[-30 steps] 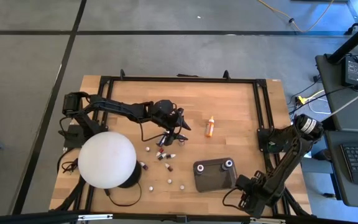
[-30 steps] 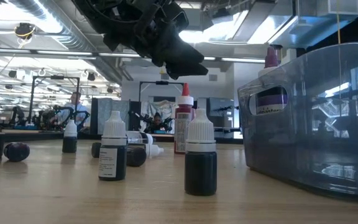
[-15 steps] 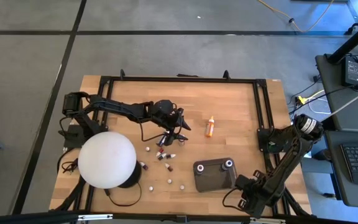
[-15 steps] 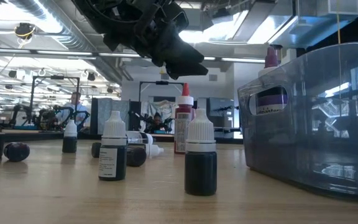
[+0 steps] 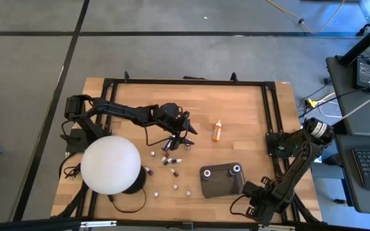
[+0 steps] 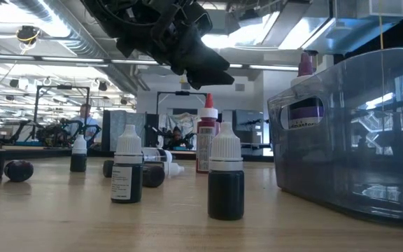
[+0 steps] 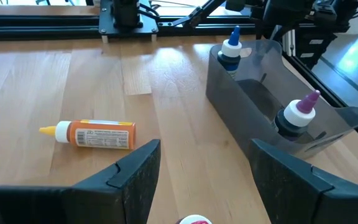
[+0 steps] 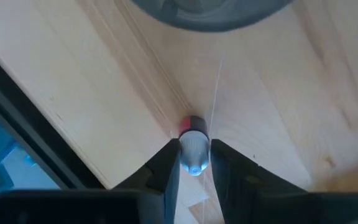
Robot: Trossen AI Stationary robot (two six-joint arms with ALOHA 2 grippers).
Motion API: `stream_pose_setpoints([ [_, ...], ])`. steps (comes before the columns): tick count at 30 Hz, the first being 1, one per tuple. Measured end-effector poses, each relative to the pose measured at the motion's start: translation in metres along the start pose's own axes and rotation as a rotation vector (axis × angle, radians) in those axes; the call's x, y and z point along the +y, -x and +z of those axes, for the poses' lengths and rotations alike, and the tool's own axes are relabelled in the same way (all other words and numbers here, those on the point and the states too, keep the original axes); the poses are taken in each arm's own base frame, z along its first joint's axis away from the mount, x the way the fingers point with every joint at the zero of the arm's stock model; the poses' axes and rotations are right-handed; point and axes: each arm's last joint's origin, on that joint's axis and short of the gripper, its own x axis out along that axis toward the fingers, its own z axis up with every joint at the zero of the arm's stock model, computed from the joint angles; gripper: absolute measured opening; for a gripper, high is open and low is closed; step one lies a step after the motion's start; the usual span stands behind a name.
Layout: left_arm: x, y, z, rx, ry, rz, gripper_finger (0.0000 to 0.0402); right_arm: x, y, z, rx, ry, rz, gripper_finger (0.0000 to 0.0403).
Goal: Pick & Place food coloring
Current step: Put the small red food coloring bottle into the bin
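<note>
Several tiny food coloring bottles (image 5: 169, 158) stand and lie on the wooden table left of centre; in the low view they show around a dark, white-topped bottle (image 6: 226, 172). A longer orange bottle (image 7: 95, 134) lies on its side. My left gripper (image 5: 188, 130) hangs open above the cluster, holding nothing. The dark grey tray (image 5: 221, 186) holds two bottles (image 7: 298, 113). My right gripper (image 8: 194, 163) points straight down by the table's near edge, beside the tray's right end, shut on a small red bottle with a white top (image 8: 193, 134). My right gripper pinches the small bottle's white top (image 8: 194, 149) between its two fingers, which come from above and point down. The red body below the top shows against the wood. Whether the bottle's base rests on the table cannot be seen.
A big white dome (image 5: 110, 165) covers the table's near left corner. Black frame rails (image 5: 272, 115) run along the table's edges, one of them close beside the held bottle (image 8: 23, 118). Bare wood lies between the orange bottle and the far rail.
</note>
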Motion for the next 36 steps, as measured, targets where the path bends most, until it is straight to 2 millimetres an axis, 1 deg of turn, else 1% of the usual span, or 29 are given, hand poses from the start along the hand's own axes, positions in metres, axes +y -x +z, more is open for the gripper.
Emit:
stream_pose_setpoints([
  [7,0.0,0.0,0.0,0.0,0.0,0.0,0.0237,0.0,0.0,0.0,0.0,0.007,-0.003,0.0067],
  [13,0.0,0.0,0.0,0.0,0.0,0.0,0.0237,-0.001,0.0,0.0,0.004,0.007,-0.011,0.0063],
  [18,0.0,0.0,0.0,0.0,0.0,0.0,0.0237,-0.005,0.0,-0.002,0.075,0.005,-0.051,0.0062],
  [21,0.0,0.0,0.0,0.001,0.003,0.0,0.0237,-0.005,0.006,-0.003,0.111,0.001,-0.08,0.0061],
  [23,0.0,0.0,0.0,0.001,0.003,0.0,0.0237,-0.002,0.016,-0.003,0.122,-0.001,-0.097,0.0061],
  [25,0.0,0.0,0.0,0.001,0.003,0.0,0.0237,0.001,0.031,-0.003,0.117,-0.003,-0.134,0.0061],
  [30,0.0,0.0,0.0,0.001,0.002,0.0,0.0237,0.007,0.078,0.002,-0.01,0.001,-0.197,0.0061],
  [33,0.0,0.0,0.0,0.001,0.001,0.0,0.0237,0.009,0.099,0.012,-0.096,0.007,-0.207,0.006],
  [36,0.0,0.0,0.0,0.001,0.001,0.0,0.0237,0.012,0.106,0.029,-0.131,0.094,-0.187,0.006],
])
